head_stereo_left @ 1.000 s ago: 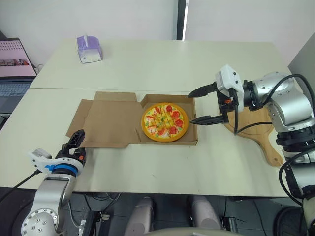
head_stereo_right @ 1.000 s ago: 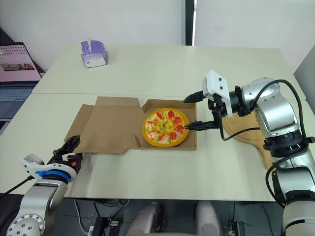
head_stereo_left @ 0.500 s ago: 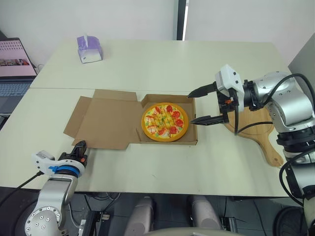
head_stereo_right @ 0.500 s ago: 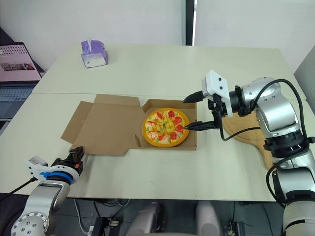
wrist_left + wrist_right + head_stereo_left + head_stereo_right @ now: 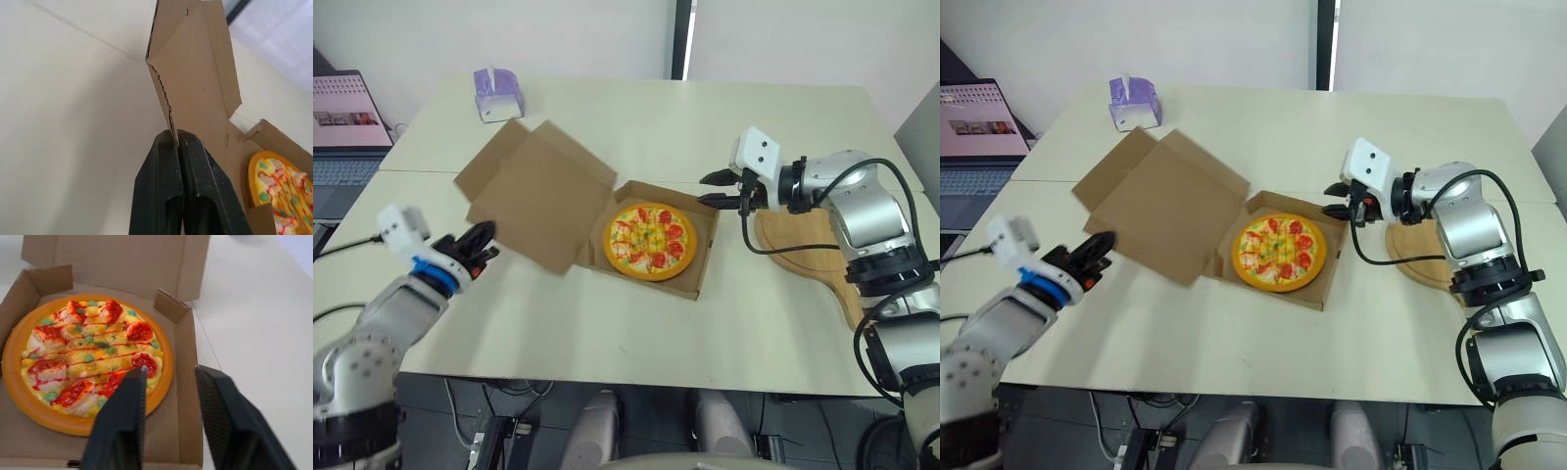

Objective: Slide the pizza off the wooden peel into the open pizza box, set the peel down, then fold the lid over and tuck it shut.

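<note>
Cream tabletops [image 5: 607, 323] pushed edge to edge fill the scene, with a white wall behind them. A laptop [image 5: 347, 127] sits open at the far left edge and a purple tissue box [image 5: 497, 95] stands near the back.

Near the middle lies the brown cardboard pizza box [image 5: 708, 253], set at a slant to the table's edge. The pizza [image 5: 652, 241] lies flat inside its tray — a round disc with an orange rim, a yellow top, red and green pieces, and thin red streaks across it. It takes up nearly the whole tray and sits close to the walls.

The lid [image 5: 538, 201] is hinged on the tray's left side and stands raised off the table, tilted up and away to the left with its side flaps spread. The left gripper [image 5: 487, 243] has its two black fingers pressed together on the lid's free edge, the cardboard pinched between the tips.

The right gripper [image 5: 707, 190] hovers just over the tray's far right corner. Its fingers are apart and grip nothing; from the wrist, the tray's right wall runs between them.

The wooden peel [image 5: 803, 230] lies flat on the table to the right of the box — beneath the right arm, its handle pointing toward the near edge.
</note>
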Tool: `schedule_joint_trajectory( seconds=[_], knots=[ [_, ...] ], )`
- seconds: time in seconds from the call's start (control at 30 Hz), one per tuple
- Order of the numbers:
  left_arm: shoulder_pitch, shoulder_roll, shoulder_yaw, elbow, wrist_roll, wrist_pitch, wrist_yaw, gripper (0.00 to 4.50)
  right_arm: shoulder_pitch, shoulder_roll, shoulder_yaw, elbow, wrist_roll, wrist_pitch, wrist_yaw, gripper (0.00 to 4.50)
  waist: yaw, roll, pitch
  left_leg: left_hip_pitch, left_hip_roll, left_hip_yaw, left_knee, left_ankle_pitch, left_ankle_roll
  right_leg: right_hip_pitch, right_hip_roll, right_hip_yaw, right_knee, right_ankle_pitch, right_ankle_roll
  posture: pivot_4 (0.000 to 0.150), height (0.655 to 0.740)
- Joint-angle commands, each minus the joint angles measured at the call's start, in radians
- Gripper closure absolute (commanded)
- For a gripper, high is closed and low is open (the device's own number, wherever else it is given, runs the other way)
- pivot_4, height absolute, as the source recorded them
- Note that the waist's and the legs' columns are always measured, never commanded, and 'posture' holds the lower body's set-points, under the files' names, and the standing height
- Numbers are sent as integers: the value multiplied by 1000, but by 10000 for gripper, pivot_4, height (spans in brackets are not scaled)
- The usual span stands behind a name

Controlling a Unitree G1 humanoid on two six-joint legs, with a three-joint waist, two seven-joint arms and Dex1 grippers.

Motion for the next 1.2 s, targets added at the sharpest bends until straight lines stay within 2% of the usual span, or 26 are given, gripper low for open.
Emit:
schedule_joint_trajectory(
  seconds=[0.03,0.07,0.3,0.4,0.5,0.7,0.83,1.0,1.2],
  knots=[
    [-102,38,-97,54,99,45,-156,45000,-17,-27,-16,26,-63,-55,-59,41972,2,0,0,0,0,0,0,0,0,0,0,0,0,0,0,1500,7400],
    [-129,47,-109,73,129,49,-191,45000,-17,-34,-8,49,-94,-86,-78,44574,3,0,0,0,0,0,0,0,0,0,0,-1,0,0,0,1500,7400],
    [-292,71,-156,225,300,41,-385,45000,-37,-65,121,340,-382,-380,-281,44574,0,0,0,0,0,1,0,1,-2,-1,0,0,0,0,0,1500,7400],
    [-348,59,-180,277,366,29,-458,45000,-46,-39,129,437,-393,-425,-277,44574,-4,-1,0,0,0,2,0,2,-4,-2,0,0,0,0,0,1500,7400],
    [-408,42,-214,330,435,10,-535,45000,-28,-32,130,439,-362,-443,-180,44574,-11,-1,1,-1,0,2,0,2,-4,-2,0,0,0,0,0,1500,7400],
    [-542,19,-319,448,580,-74,-760,45000,47,-102,103,274,-268,-414,55,44574,-11,-1,1,-1,0,1,0,2,-4,-1,0,-1,0,0,1,1500,7400],
    [-626,-24,-371,557,687,-203,-878,45000,156,-177,79,86,-195,-326,181,44574,-9,-1,1,-1,-1,0,0,2,-4,-1,0,-1,0,1,1,1500,7400],
    [-732,-101,-388,701,776,-314,-954,45000,313,-264,49,-144,-138,-216,243,44574,-7,-1,1,-1,-1,0,1,1,-1,-1,0,-1,1,0,1,1500,7400],
    [-814,-170,-391,836,853,-438,-1041,45000,431,-303,11,-336,-83,-96,245,44574,-12,-2,1,-2,0,1,2,0,0,-1,0,-1,1,0,2,1500,7400]
  ],
)
